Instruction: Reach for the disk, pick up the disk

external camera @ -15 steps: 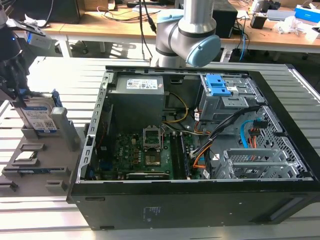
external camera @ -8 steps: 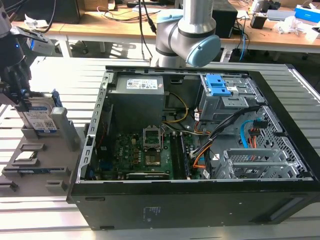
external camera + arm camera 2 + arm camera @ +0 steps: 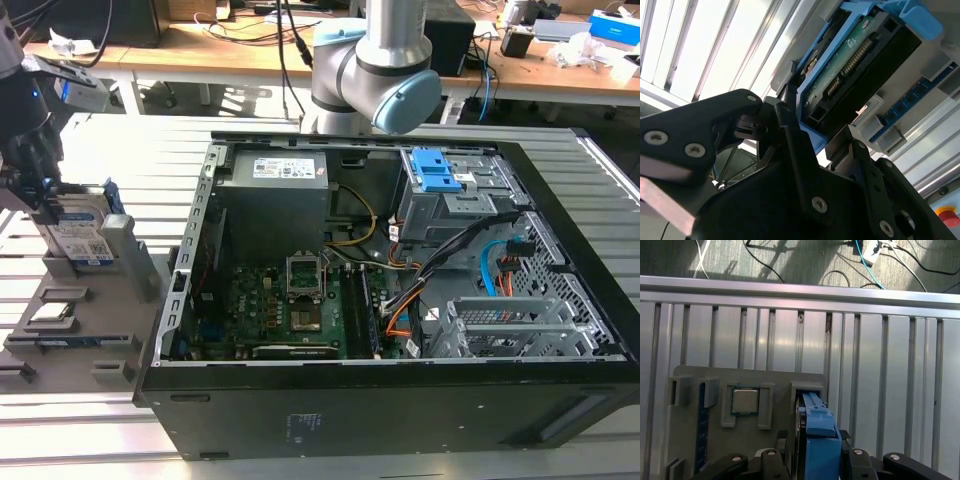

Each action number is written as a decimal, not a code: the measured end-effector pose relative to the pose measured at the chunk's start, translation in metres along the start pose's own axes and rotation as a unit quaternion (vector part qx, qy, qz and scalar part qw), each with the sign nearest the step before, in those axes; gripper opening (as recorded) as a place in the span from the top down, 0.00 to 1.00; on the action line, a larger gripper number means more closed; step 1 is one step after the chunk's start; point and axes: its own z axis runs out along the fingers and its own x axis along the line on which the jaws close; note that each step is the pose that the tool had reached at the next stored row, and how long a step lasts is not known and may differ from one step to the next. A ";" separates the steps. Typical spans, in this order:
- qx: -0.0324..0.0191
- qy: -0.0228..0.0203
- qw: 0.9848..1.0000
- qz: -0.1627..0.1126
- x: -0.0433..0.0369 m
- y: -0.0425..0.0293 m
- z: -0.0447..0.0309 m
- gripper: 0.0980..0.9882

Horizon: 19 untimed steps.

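Note:
The disk (image 3: 78, 232) stands on edge in a slot of the grey holder plate (image 3: 70, 335) at the exterior view's left, its white-and-blue label facing outward. My gripper (image 3: 42, 190) comes down on it from above. In the first wrist view the blue-framed disk (image 3: 815, 422) sits between my two black fingers (image 3: 781, 456), which stand part open at its sides. The second wrist view shows the disk's (image 3: 855, 65) green circuit-board face and connector, with a finger (image 3: 790, 130) touching the blue bracket. My gripper (image 3: 815, 131) is part open around the disk.
A small square grey processor chip (image 3: 745, 400) lies in a pocket of the holder plate (image 3: 780, 380) beside the disk's slot. The open black computer case (image 3: 400, 300) stands to the exterior view's right, with blue latches (image 3: 437, 170) inside. The slatted metal table (image 3: 890, 390) stretches around the plate.

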 end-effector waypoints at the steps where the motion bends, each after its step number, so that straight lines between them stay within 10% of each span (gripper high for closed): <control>1: 0.000 0.000 1.000 0.000 0.0000 0.0000 0.0001 0.57; 19: 0.000 0.000 1.000 0.000 0.0000 -0.0001 0.0015 0.70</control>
